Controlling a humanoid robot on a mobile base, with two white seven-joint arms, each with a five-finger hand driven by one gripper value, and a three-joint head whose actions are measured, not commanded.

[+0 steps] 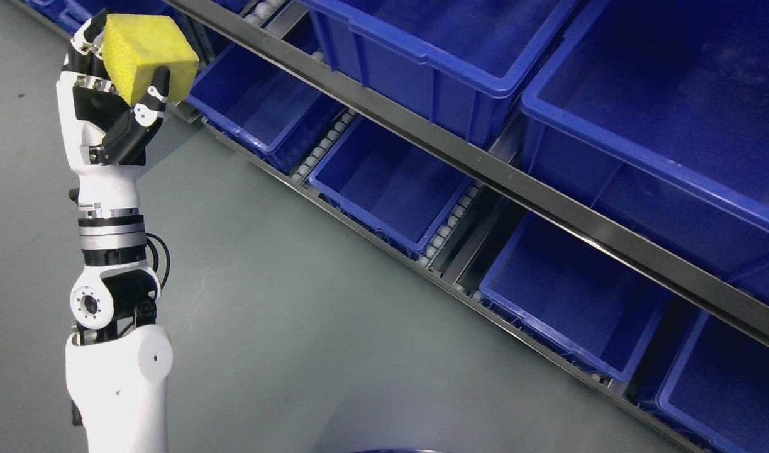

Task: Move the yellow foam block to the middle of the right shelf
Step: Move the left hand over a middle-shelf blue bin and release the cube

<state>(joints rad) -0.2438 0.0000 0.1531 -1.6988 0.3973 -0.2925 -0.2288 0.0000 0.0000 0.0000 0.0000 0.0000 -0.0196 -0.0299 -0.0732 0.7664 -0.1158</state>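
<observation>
Head view: a yellow foam block (pixel 146 55) sits far left, clasped at the fingertips of the raised left hand (pixel 110 100), thumb pressed on its near face. Roughly cubic, slightly tilted, beside blue bins (pixel 265 107) on shelving.

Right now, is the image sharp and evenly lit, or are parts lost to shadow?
Head view: yellow foam block and left hand are sharp and well lit; the blue bins' interiors are plainly visible; the grey floor shows soft glare, no blur.
</observation>
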